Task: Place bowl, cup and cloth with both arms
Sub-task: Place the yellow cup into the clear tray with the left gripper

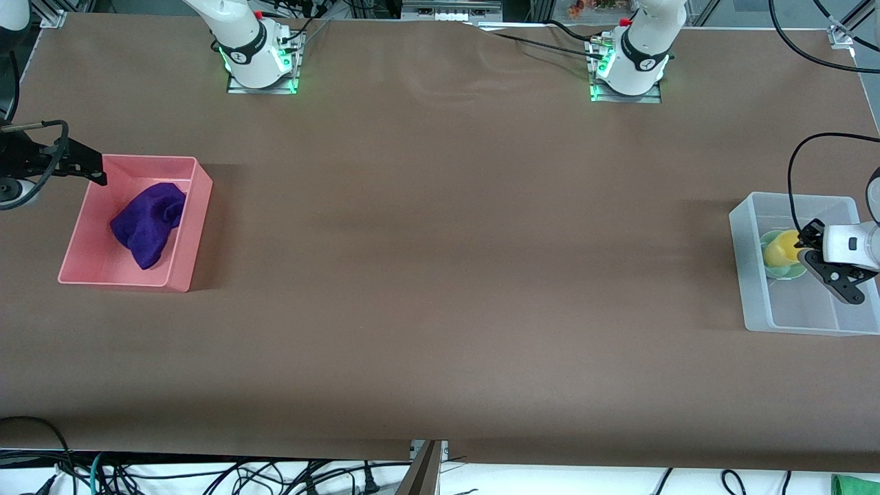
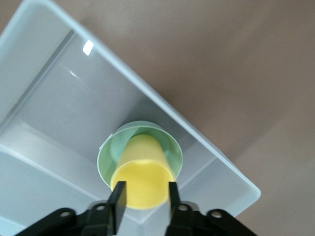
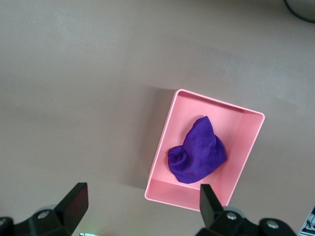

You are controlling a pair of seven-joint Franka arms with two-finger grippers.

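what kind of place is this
Most likely a robotics lab bench: two bolted-down arms, a plain brown table, loose cables along its edge, and a staged sorting setup with a pink bin and a clear bin.

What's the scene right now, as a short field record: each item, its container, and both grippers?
cloth: rumpled, in the pink bin, toward the right arm's end of the table
bowl: in the clear bin, toward the left arm's end
cup: upright in the bowl
left gripper: over the clear bin, fingers either side of the cup
right gripper: open, holding nothing, above the pink bin's edge
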